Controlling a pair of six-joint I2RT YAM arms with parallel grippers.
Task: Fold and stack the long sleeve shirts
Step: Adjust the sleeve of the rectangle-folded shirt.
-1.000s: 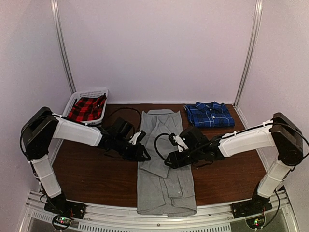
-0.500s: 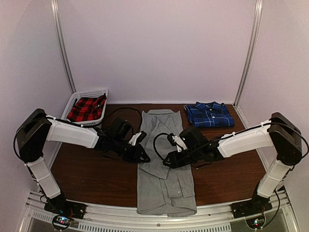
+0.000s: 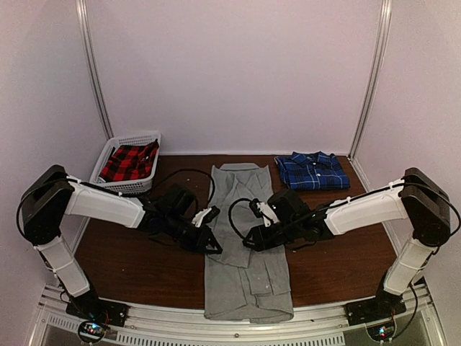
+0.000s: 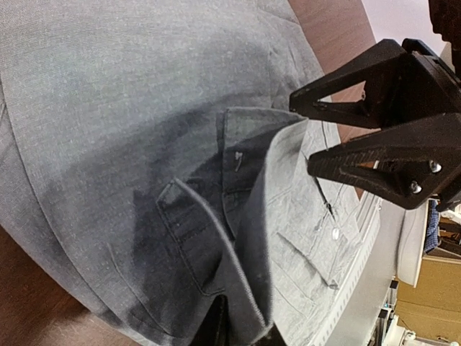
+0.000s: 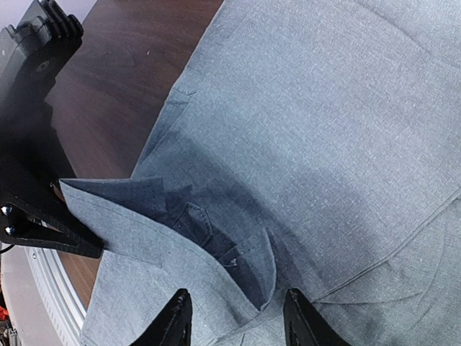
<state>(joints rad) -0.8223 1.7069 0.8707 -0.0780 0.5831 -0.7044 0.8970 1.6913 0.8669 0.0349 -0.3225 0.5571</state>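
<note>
Pinching a raised fold of the grey shirt at mid-length from the left, closing on it from the right.

Clenched on the lifted left edge with the left claw; closing on the same fold opposite with the right claw, cloth between its fingers. Spread lengthwise down the middle of the table, collar far, hem near. Folded at the far right corner, well apart: blue plaid shirt.
</note>
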